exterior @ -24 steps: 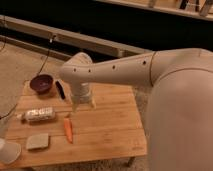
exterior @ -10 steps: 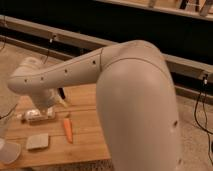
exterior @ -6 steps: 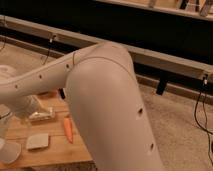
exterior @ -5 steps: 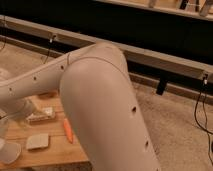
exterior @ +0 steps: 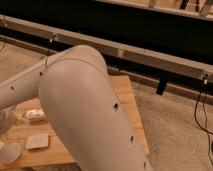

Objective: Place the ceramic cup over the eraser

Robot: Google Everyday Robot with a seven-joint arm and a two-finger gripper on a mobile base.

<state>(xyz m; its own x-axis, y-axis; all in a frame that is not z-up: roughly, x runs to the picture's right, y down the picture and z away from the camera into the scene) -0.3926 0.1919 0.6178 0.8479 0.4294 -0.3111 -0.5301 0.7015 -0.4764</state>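
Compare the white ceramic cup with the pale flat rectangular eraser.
The white ceramic cup is round and taller; the pale flat rectangular eraser is boxy and low. The cup sits nearer the left edge than the eraser. Both are pale and lie apart. The pincer hangs at the left edge, above the cup.

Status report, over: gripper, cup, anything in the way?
Gripper open, far left, above ceramic cup. Cup at table corner, not held. Eraser beside it, uncovered, nothing between.
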